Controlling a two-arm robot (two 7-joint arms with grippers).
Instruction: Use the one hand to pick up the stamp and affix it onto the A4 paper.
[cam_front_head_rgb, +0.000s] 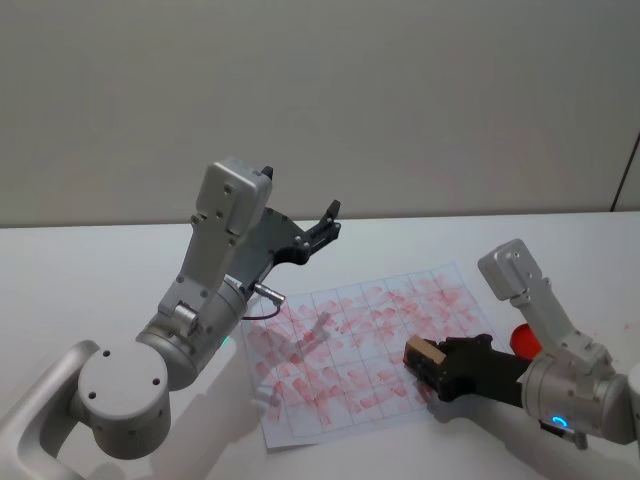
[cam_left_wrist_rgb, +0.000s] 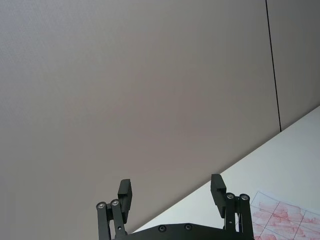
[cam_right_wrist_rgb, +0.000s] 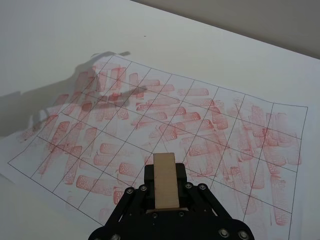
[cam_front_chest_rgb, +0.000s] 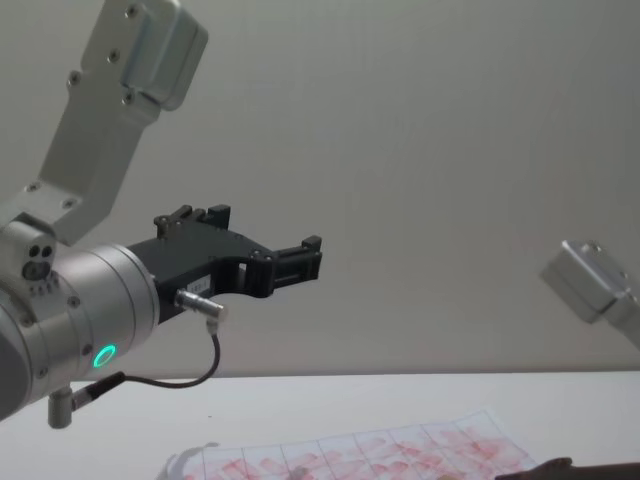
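While the right gripper clenches the stamp over the A4 paper's right part, it should press down squarely; the left gripper hangs spread above the paper.

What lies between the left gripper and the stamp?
Only the A4 paper, full of red marks, separates the left gripper from the stamp in the right gripper; the head view shows it.

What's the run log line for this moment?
phase: stamp in grip | right gripper: shut on stamp, over A4 paper | left gripper: open, raised, idle | contact with paper: unclear
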